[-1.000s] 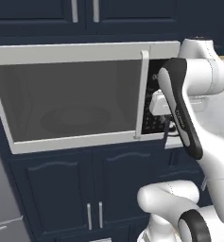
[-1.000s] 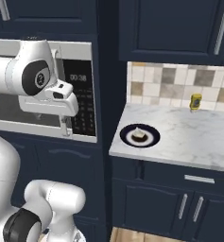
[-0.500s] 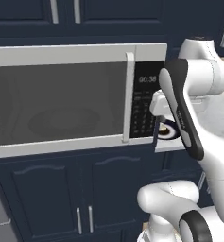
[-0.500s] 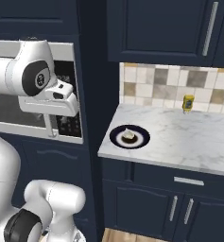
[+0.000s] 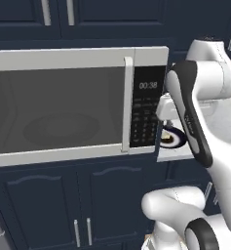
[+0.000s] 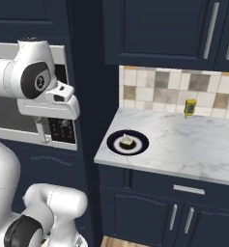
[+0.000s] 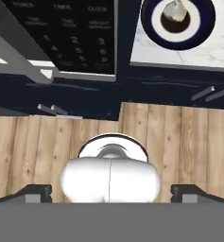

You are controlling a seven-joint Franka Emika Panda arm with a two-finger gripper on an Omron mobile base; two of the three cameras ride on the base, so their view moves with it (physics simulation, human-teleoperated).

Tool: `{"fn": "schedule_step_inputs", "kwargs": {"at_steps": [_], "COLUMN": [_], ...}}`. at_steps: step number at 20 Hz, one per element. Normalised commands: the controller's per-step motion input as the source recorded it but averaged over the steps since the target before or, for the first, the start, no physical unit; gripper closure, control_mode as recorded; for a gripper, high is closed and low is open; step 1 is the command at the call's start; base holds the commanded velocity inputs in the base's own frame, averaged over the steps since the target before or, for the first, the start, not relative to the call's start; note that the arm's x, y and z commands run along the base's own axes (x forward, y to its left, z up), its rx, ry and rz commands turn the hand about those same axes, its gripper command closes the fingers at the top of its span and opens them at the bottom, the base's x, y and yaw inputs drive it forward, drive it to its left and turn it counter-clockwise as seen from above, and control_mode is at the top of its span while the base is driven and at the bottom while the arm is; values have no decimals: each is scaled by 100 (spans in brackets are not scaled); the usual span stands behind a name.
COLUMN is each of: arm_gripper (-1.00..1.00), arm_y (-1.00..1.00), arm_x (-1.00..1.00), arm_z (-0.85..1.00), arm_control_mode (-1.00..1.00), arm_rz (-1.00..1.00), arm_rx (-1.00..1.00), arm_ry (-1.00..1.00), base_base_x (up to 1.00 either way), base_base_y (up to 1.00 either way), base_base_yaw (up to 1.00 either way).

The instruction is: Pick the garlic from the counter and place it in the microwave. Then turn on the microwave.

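Dark blue cabinets frame the microwave [image 5: 78, 110], its door apparently shut, while the garlic [image 6: 127, 141] sits on a plate [image 6: 140, 144] on the counter [image 6: 193, 144]; the gripper [image 7: 111, 191], jaws wide and empty, risks clipping the door handle [image 5: 127, 105] swinging over.

Left base view close on the microwave [image 5: 73, 110] front, right base view angled past it onto the counter [image 6: 193, 144], hand view looking steeply down at keypad, both sharing the plate [image 6: 127, 143] beside the microwave
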Motion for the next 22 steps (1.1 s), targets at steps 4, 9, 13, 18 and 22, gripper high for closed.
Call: {"fn": "schedule_step_inputs", "kwargs": {"at_steps": [4,9,13,18,22], "arm_gripper": [-100,-100,-100,-100,-100], "arm_y": [39,65,54,62,43], "arm_x": [-53,-27,-3,0,13], "arm_z": [1,13,5,0,0], "arm_control_mode": [-100,-100,-100,-100,-100], "arm_rz": [6,0,-3,-8,-14], "arm_rx": [-1,-6,-6,-1,0], "arm_ry": [-19,-37,-45,-36,-22], "base_base_x": [0,0,0,0,0], "base_base_y": [0,0,0,0,0], "base_base_yaw": [0,0,0,0,0]}}
